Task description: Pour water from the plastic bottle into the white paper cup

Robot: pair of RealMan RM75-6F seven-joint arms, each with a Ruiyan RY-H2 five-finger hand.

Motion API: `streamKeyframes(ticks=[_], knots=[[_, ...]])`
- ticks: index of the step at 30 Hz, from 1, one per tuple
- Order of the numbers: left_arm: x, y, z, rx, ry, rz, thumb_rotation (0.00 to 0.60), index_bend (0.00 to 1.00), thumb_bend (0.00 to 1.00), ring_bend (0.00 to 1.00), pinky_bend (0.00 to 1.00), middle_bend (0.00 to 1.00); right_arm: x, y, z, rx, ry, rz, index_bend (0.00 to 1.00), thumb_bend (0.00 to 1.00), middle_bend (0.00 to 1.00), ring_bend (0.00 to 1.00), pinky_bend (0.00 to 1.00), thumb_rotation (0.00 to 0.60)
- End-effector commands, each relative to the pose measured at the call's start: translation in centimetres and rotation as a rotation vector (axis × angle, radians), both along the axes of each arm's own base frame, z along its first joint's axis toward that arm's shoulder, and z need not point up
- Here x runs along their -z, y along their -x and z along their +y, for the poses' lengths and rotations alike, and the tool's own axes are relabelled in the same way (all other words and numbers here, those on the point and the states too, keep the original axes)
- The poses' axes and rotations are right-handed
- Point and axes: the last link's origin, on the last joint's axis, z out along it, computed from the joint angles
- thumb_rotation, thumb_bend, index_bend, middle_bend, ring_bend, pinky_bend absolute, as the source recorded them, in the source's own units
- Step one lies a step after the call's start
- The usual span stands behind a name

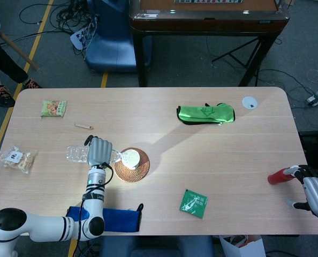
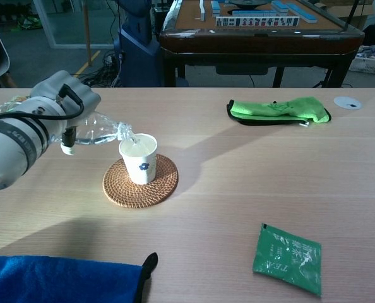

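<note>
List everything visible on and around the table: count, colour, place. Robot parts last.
plastic bottle: 1, clear, tipped over the cup's rim
paper cup: 1, white, on the coaster
coaster: 1, brown woven, table's left part
cloth: 1, green, far side of table
sachet: 1, green, near edge
blue cloth: 1, near-left edge
snack packet: 1, green, far-left corner
clear bag: 1, left edge
small stick: 1, far left
white disc: 1, far-right corner
red object: 1, right edge
mahjong table: 1, brown, behind
left hand: grips the bottle
right hand: beside the red object, grip unclear
</note>
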Motion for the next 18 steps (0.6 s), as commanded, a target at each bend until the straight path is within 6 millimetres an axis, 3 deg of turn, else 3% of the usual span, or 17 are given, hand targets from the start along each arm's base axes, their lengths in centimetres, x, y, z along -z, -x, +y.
streamKeyframes(ticks=[1, 18], knots=[[0.04, 0.11, 0.04, -0.003, 0.001, 0.004, 0.600, 0.71, 0.01, 0.56, 0.46, 0.83, -0.02, 0.00, -0.01, 0.000, 0.001, 0.000, 0.33, 0.13, 0.30, 0.16, 0.24, 0.600], [0.50, 0.96, 0.20, -0.035, 0.010, -0.038, 0.600, 0.71, 0.01, 0.56, 0.47, 0.83, -0.06, 0.14, -0.05, 0.005, 0.006, 0.010, 0.33, 0.13, 0.30, 0.16, 0.24, 0.600]])
